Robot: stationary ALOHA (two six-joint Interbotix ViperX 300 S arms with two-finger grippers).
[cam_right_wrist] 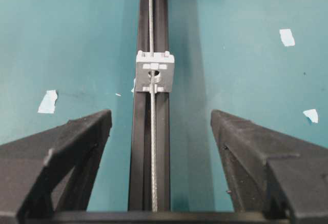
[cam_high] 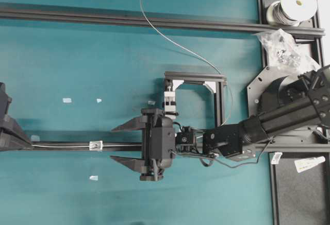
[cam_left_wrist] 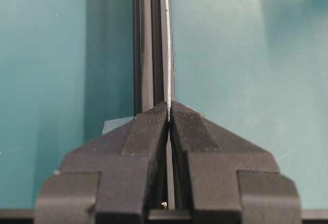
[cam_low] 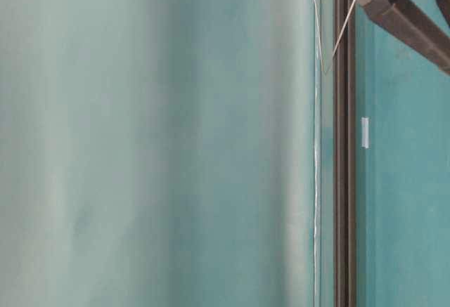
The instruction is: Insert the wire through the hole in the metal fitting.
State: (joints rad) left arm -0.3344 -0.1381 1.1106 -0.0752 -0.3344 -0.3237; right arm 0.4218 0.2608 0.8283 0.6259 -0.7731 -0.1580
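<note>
The thin silvery wire (cam_high: 67, 145) lies along a black rail (cam_high: 124, 146) on the teal table. The small square metal fitting (cam_high: 96, 145) sits on that rail. In the right wrist view the wire (cam_right_wrist: 152, 131) enters the fitting (cam_right_wrist: 154, 73) on the near side and shows again beyond it. My left gripper (cam_high: 28, 143) is at the far left edge. The left wrist view shows this gripper (cam_left_wrist: 169, 107) shut on the wire (cam_left_wrist: 167, 39). My right gripper (cam_high: 116, 143) stands wide open, one finger on each side of the rail, just right of the fitting (cam_right_wrist: 160, 115).
A white clamp block (cam_high: 170, 101) hangs on a black square frame (cam_high: 196, 75) behind the right wrist. A wire spool (cam_high: 296, 3) and a bag of parts (cam_high: 281, 45) are at the back right. Pale tape scraps (cam_high: 67, 100) dot the table. Another rail (cam_high: 154, 21) crosses the back.
</note>
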